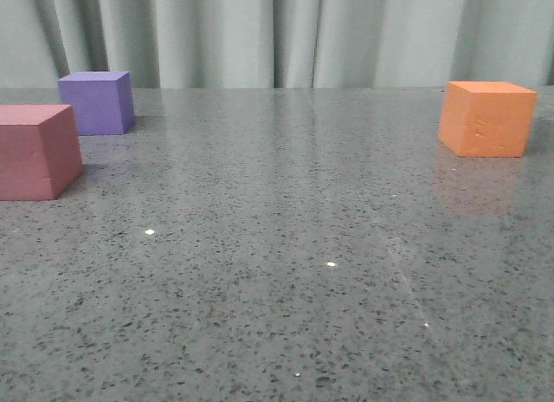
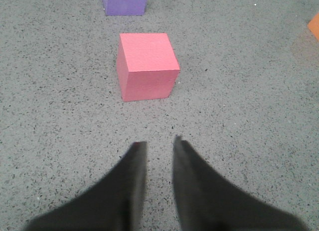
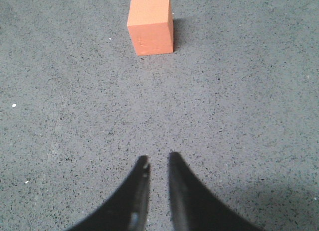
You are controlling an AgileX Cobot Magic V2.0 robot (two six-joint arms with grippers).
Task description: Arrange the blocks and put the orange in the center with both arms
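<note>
The orange cube (image 1: pixel 486 118) stands at the table's far right; in the right wrist view it (image 3: pixel 151 25) lies well ahead of my right gripper (image 3: pixel 158 159). The pink-red cube (image 1: pixel 35 151) sits at the left edge, with the purple cube (image 1: pixel 97 101) just behind it. In the left wrist view the pink-red cube (image 2: pixel 147 65) lies a short way ahead of my left gripper (image 2: pixel 159 142), and the purple cube (image 2: pixel 124 3) is beyond it. Both grippers hover over bare table, jaws a narrow gap apart and empty. Neither shows in the front view.
The grey speckled table (image 1: pixel 286 272) stretches wide between the left cubes and the orange one. A pale curtain (image 1: pixel 277 34) hangs behind the table's far edge. A corner of the orange cube (image 2: pixel 314 26) shows in the left wrist view.
</note>
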